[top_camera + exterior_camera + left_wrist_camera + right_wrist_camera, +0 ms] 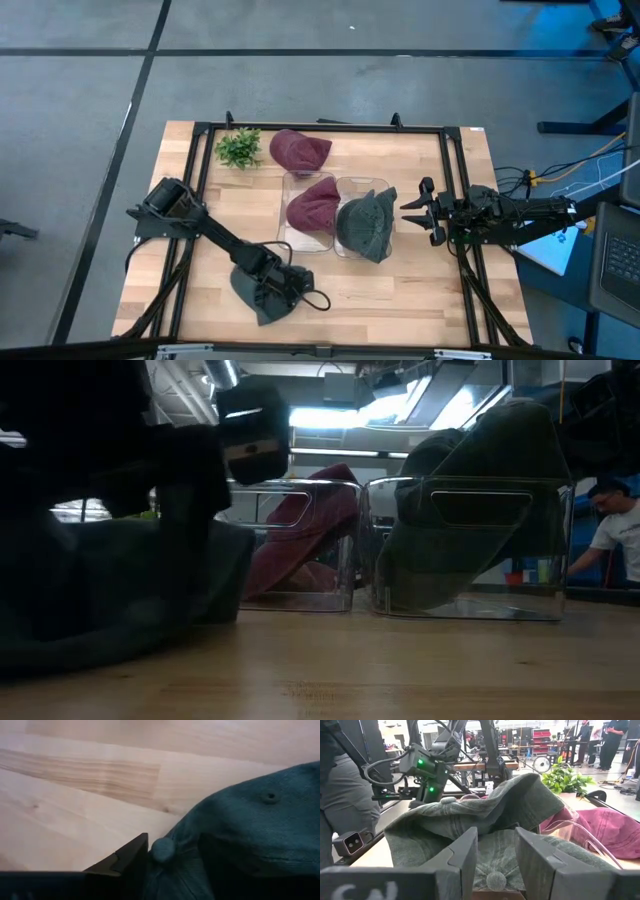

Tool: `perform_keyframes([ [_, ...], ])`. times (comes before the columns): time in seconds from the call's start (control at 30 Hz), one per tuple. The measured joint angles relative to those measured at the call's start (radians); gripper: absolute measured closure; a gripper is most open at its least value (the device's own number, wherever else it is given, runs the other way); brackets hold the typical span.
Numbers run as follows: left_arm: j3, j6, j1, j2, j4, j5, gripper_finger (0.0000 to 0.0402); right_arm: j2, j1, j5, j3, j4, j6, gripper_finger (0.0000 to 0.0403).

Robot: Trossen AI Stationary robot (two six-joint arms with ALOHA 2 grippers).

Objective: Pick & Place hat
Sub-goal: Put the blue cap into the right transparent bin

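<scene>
At the table's near edge, the left gripper (pixel 283 290) sat down on a loose grey hat (pixel 252 295), fingers around its fabric, not yet lifted. Two hats filled the bins (pixel 343 183); the right gripper (pixel 418 210) waited spread wide.

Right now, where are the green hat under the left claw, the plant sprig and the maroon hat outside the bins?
Green hat (pixel 252 290), high view, exposed brim edge.
Plant sprig (pixel 238 148), high view, leaf cluster's centre.
Maroon hat (pixel 297 150), high view, crown's middle.
</scene>
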Motion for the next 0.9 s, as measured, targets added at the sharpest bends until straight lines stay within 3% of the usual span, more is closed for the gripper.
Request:
perform_keyframes([
  [0.43,-0.003,-0.157,0.011,0.002,-0.043,0.035,0.0361,0.000,0.000,0.000,0.000,0.000,0.000,0.0272],
  [0.9,-0.012,-0.275,0.013,-0.172,-0.213,0.043,0.0374,0.000,0.000,0.000,0.000,0.000,0.000,0.0272],
])
